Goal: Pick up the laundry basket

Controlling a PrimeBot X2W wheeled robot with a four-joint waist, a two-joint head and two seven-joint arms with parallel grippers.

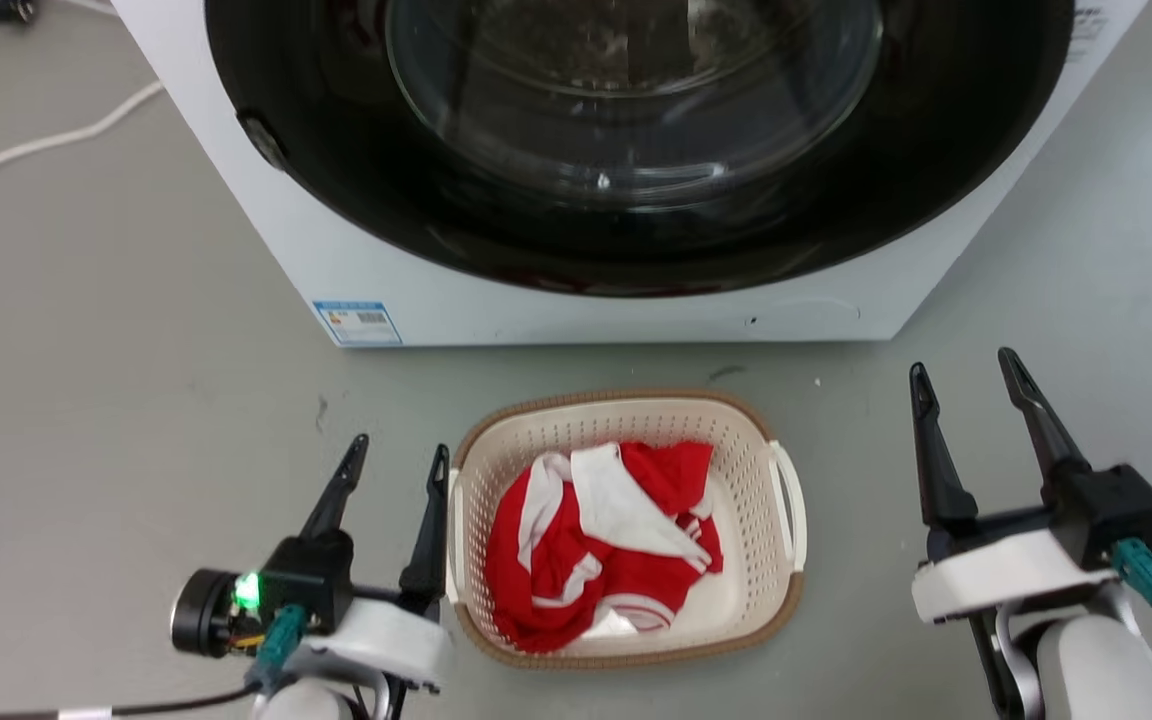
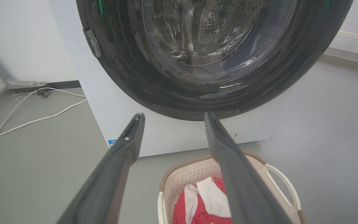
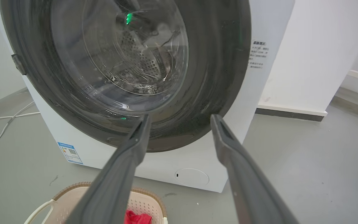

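Your left tool [image 1: 401, 450]: 2 fingers spread, holding nothing, inner finger just beside the left handle of the laundry basket [image 1: 626, 418]; can't tell if touching. Your right tool [image 1: 963, 362]: spread too, empty, well apart from the right handle. Basket sits on the floor [image 1: 136, 400] between them, red-and-white cloth [image 1: 586, 540] inside. Washing machine [image 1: 576, 315] stands just beyond.
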